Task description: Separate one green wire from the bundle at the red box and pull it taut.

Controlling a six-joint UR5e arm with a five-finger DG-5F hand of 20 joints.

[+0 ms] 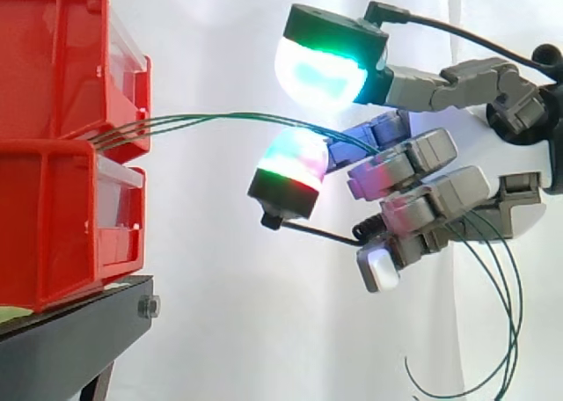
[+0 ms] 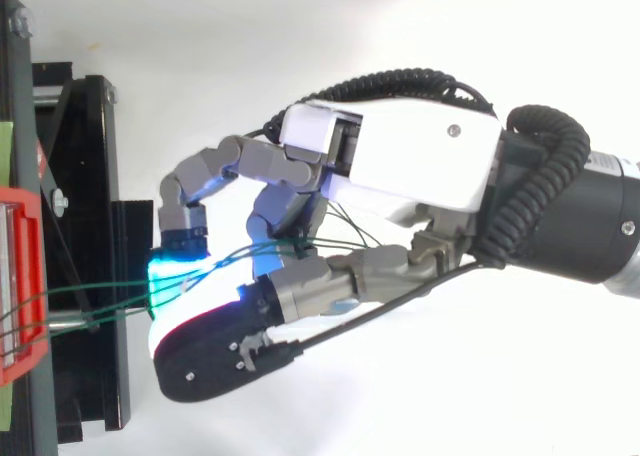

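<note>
Where the green wires (image 1: 220,116) leave the gap between the upper red box (image 1: 53,67) and the lower red box (image 1: 53,225), they run close together as one bundle. They arc gently rightward into the hand (image 2: 400,166), so they sag rather than stretch in a straight line. Past the hand their loose ends (image 1: 506,331) hang down in long curls at the right of the side view. The hand is half closed: its fingers curl around the strands, which thread between them, while the glowing green-and-cyan pad (image 1: 321,67) on top stands lifted well clear of the wires. From above, the strands fan out a little just before the fingers, yet I cannot tell whether a single one is isolated or several are gripped together. My reading is that the task is at an early-to-middle stage: the bundle is reached and caught, but singling out one wire seems unfinished and the pull to tautness is not yet done. The boxes sit stacked on a black stand (image 1: 70,339) before a white curtain (image 1: 211,331).
</note>
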